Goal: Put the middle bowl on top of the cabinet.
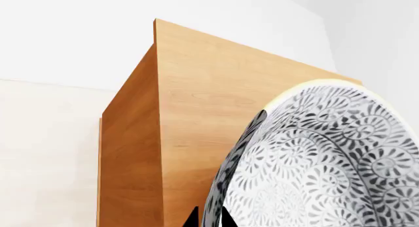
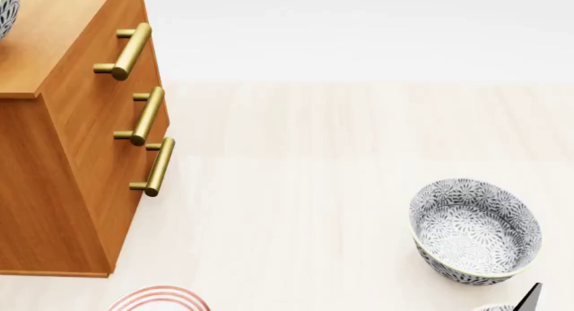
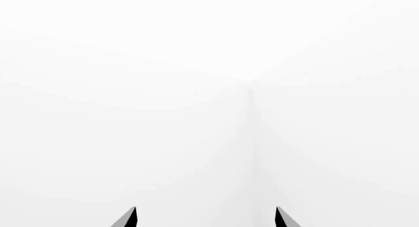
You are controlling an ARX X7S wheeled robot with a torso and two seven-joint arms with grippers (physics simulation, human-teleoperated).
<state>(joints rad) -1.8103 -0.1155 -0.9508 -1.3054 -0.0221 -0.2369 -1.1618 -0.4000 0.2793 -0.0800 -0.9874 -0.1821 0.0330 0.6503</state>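
The cabinet's wooden top lies below as my left gripper point(image 1: 208, 218) pinches the middle bowl point(image 1: 327, 163) by its rim, tilted over the cabinet point(image 1: 216, 119), so I should level it over the top before letting go; my right gripper point(image 3: 206, 218) hangs spread and empty.
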